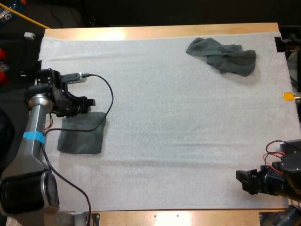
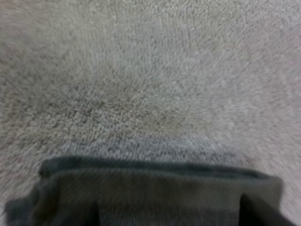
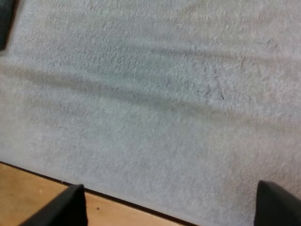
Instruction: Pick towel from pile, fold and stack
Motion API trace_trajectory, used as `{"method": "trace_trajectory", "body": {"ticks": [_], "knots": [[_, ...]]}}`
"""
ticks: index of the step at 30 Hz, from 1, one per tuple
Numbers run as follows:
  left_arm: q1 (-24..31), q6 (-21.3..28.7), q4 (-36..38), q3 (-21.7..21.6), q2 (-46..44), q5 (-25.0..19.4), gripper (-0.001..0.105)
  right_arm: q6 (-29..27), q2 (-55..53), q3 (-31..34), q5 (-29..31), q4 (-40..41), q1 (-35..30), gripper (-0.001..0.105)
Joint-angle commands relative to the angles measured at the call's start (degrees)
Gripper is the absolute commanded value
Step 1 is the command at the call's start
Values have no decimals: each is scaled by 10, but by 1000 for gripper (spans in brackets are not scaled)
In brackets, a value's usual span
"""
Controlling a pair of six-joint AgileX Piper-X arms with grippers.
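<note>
1. The white mat [image 1: 169, 122] covers most of the wooden table [image 1: 155, 32], and every place below is given against this mat.
2. A folded towel [image 1: 81, 134], dark grey-green, lies flat on the mat close to its left edge, about midway between its near and far sides.
3. The left gripper [image 1: 89, 104] hovers low at the far edge of the folded towel. In the left wrist view its fingers [image 2: 265, 212] are apart, with the towel's edge lying below them and not pinched.
4. A crumpled towel [image 1: 223, 55] sits on the mat near its far right corner, well apart from the folded one.
5. The right gripper [image 1: 241, 181] hangs over the mat's near right corner. In the right wrist view its fingers [image 3: 61, 209] stand apart, holding nothing, high above the mat, close to its near edge.
</note>
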Motion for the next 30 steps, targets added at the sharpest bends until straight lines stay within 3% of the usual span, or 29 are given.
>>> {"method": "trace_trajectory", "body": {"ticks": [1,9,17,26,30], "knots": [[-1,-6,1,-2,12,2,58,6,-1,-4,-10,-9,0,70],[-1,-5,11,-2,57,2,58,35,-1,-4,-54,-143,0,70],[-1,-5,36,-19,52,25,58,34,-1,-4,-54,-174,0,70],[-4,-5,49,-69,-48,50,58,30,-1,-4,-51,-183,0,70],[-15,-5,47,-71,-124,51,58,14,12,-4,-2,-183,0,70]]}}
